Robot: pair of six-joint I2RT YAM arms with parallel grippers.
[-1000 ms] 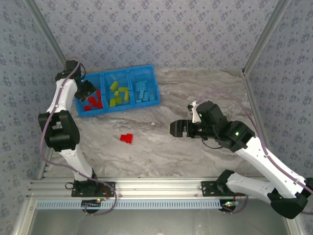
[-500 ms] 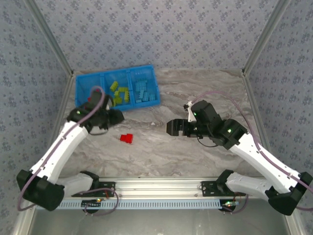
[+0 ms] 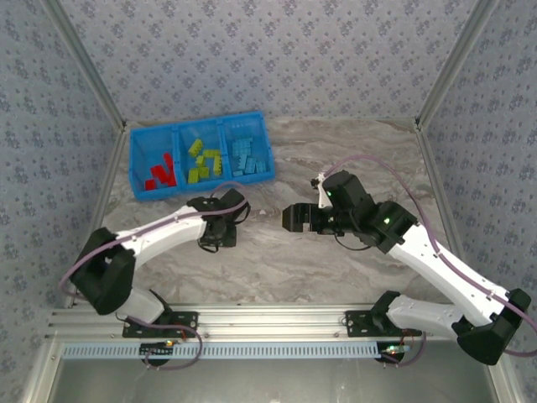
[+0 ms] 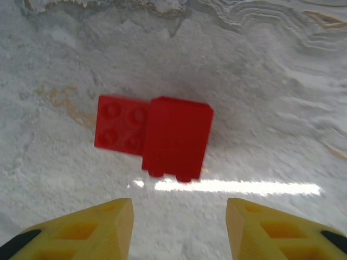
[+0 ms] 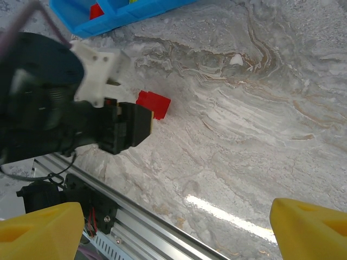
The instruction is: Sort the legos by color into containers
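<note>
Two red legos [image 4: 176, 138] lie touching on the marble table, one flat with studs up [image 4: 120, 123], the other on its side. My left gripper [image 4: 179, 222] hovers just short of them, open, nothing between its yellow fingertips [image 4: 111, 227]. From above, the left gripper [image 3: 220, 228] covers that spot. The right wrist view shows the red lego [image 5: 153, 103] beside the left gripper's black body [image 5: 116, 127]. My right gripper [image 3: 294, 218] hangs open to the right of it, fingertips [image 5: 40, 227] wide apart. The blue tray [image 3: 134, 159] holds red [image 3: 159, 175], yellow [image 3: 205, 161] and light blue legos [image 3: 246, 153] in separate compartments.
The tray sits at the back left by the left wall. An aluminium rail [image 3: 277, 323] runs along the near table edge, also in the right wrist view [image 5: 141, 233]. Patterned walls enclose the table on three sides.
The left arm has swung from over the tray's red compartment down and right to above the red legos on the table. The right gripper has crept slightly left.
</note>
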